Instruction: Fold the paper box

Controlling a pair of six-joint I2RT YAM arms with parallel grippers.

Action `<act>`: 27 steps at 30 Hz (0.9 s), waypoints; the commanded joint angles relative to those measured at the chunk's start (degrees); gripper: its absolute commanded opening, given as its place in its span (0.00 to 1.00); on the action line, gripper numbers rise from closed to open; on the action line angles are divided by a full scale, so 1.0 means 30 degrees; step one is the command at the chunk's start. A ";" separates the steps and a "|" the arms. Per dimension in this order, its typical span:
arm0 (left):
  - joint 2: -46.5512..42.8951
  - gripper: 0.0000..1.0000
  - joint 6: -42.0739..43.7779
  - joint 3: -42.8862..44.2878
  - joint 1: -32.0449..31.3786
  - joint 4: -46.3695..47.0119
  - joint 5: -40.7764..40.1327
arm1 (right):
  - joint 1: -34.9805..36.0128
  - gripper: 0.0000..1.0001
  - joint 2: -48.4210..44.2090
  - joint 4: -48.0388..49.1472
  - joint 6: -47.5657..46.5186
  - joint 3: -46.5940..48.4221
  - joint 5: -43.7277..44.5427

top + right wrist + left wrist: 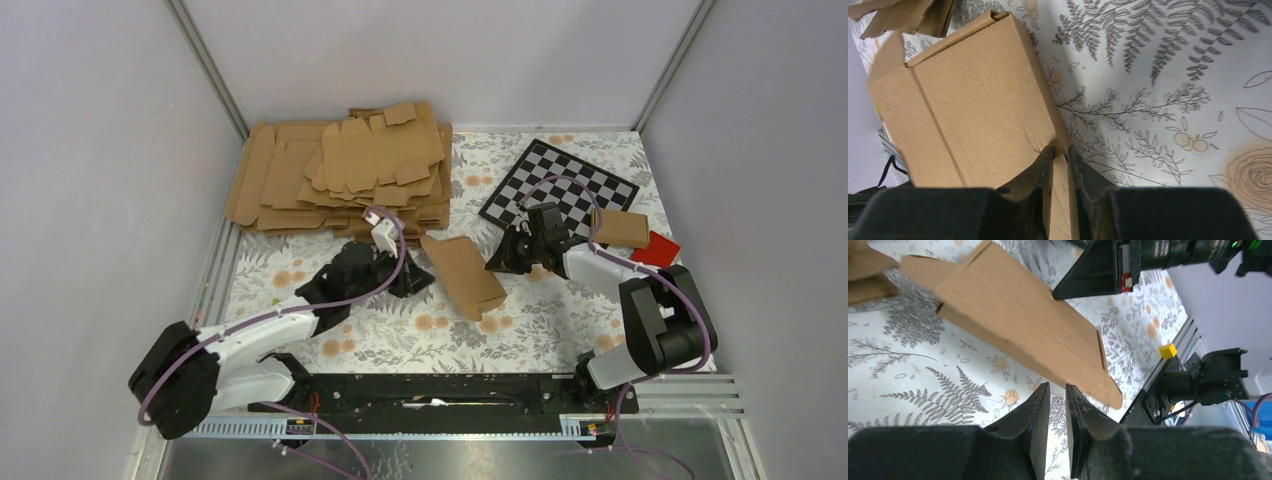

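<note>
Slim brown cardboard paper box (462, 275) lying mid-desk (560, 325), well clear of every edge. One side pinched between clenched right fingers (1039, 175). Opposite side just beyond left fingers (1037, 407), slightly apart and empty.

The left arm (255, 335) and right arm (598, 265) both have white links joined by bulky black joints, and a thin purple cable (560, 179) loops along each from base to wrist. The left arm carries a small white block (383, 233) at its wrist. The left gripper (1058, 388) and right gripper (1059, 150) are matte black, each with two wedge-shaped fingers (1038, 412) that taper to thin tips out of a broad, rounded body; a small round hole (991, 429) sits at the root of one finger.
</note>
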 commanded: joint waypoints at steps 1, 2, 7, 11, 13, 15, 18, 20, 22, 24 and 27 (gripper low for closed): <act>-0.1385 0.22 0.0302 0.0027 0.0707 -0.1404 -0.0794 | -0.0630 0.03 0.0794 -0.1147 -0.0526 -0.0689 0.0676; -0.1411 0.22 0.0219 -0.0051 0.0872 -0.1566 -0.0839 | -0.0709 0.03 0.0911 -0.1152 -0.0656 -0.0673 0.0616; 0.0276 0.22 -0.0608 -0.0631 0.1084 -0.0344 -0.0116 | -0.0712 0.05 0.2279 -0.1065 -0.1163 -0.0341 -0.0385; 0.3284 0.22 -0.1434 -0.0187 0.0888 0.2240 0.1584 | -0.0717 0.08 0.2762 -0.0295 -0.0889 -0.0454 -0.1593; 0.4532 0.22 -0.1557 0.0354 0.0459 0.3579 0.1760 | -0.0688 0.11 0.2673 -0.0092 -0.0911 -0.0514 -0.1878; 0.5585 0.25 -0.1191 0.1491 0.0022 0.3849 0.1495 | -0.0687 0.14 0.2396 -0.0131 -0.1039 -0.0499 -0.1833; 0.7202 0.27 -0.0867 0.2721 -0.0193 0.4384 0.1667 | -0.0596 0.16 0.2099 -0.0178 -0.1267 -0.0478 -0.1416; 0.8378 0.27 -0.0699 0.3538 -0.0184 0.4703 0.2098 | -0.0234 0.17 0.2115 -0.0695 -0.1566 -0.0204 -0.0455; 0.9106 0.27 -0.0369 0.4369 -0.0194 0.4751 0.2376 | 0.0558 0.18 0.2209 -0.1229 -0.1912 0.0233 0.1023; 0.9425 0.27 0.0033 0.5025 -0.0202 0.4565 0.2491 | 0.1523 0.18 0.2317 -0.1322 -0.1919 0.0549 0.1927; 0.9614 0.27 0.0751 0.5719 -0.0263 0.3795 0.3028 | 0.2618 0.18 0.2648 -0.1310 -0.1769 0.1181 0.2340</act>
